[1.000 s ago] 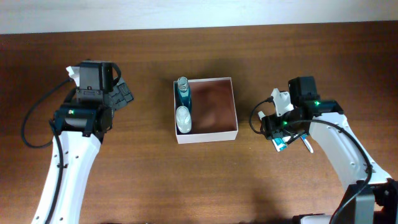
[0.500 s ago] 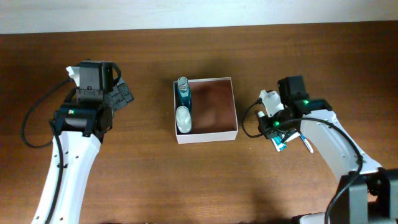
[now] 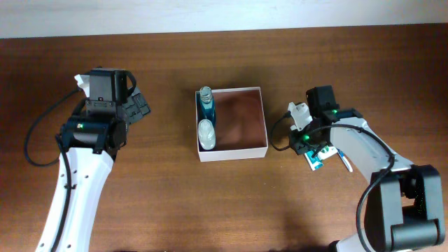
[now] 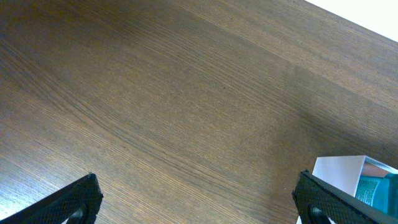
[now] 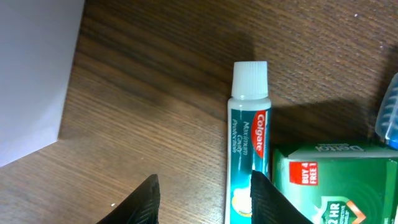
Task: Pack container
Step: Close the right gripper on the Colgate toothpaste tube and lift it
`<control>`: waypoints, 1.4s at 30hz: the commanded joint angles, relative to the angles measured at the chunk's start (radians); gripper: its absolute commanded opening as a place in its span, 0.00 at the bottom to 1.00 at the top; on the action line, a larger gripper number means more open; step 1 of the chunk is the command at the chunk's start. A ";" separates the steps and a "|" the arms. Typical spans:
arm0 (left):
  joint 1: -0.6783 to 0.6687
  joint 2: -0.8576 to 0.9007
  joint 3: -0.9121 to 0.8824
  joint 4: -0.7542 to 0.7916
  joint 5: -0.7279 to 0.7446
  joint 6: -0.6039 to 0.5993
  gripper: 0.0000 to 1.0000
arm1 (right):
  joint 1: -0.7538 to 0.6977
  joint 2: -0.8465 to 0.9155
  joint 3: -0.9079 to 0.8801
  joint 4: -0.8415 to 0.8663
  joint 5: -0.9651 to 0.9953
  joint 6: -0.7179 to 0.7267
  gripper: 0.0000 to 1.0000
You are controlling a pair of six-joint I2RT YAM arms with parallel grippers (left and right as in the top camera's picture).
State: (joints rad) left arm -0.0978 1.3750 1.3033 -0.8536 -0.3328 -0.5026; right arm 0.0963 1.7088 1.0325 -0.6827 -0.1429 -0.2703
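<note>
- Dark brown wood table (image 3: 224,203) fills the overhead view, and the container (image 3: 234,153) sits at its centre, open side up, with white walls and a reddish-brown floor.
- Along its left wall I see two small bottles lying end to end: a blue one (image 3: 206,103) towards the top of the frame and a white one (image 3: 206,133) below it.
- Just right of the container, the right gripper (image 5: 205,186) hangs low over the table. Its claw is closing: the fingers stand part-way apart with bare wood between them.
- A Colgate toothpaste tube (image 5: 249,137) lies flat there, white cap pointing up the wrist view. One finger overlaps its edge, and I cannot tell if they touch.
- A green carton (image 5: 323,180) lies right beside the tube.
- Well off to the left of the frame, the left gripper (image 4: 199,205) is spread wide over bare wood, holding nothing.
</note>
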 commanded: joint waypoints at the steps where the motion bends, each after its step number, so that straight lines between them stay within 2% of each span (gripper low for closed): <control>1: 0.003 0.005 0.008 0.000 0.000 -0.005 0.99 | 0.008 0.023 0.015 0.006 0.025 -0.011 0.41; 18: 0.003 0.005 0.008 0.000 0.000 -0.005 0.99 | 0.008 0.078 0.015 0.033 0.076 -0.013 0.40; 22: 0.003 0.005 0.008 0.000 0.000 -0.005 1.00 | 0.008 0.078 0.015 0.033 0.076 -0.010 0.36; 42: 0.003 0.005 0.008 0.000 0.000 -0.005 0.99 | 0.008 0.078 -0.011 0.072 0.077 -0.010 0.36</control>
State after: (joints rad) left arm -0.0978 1.3750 1.3033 -0.8532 -0.3328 -0.5026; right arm 0.0963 1.7786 1.0302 -0.6151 -0.0753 -0.2737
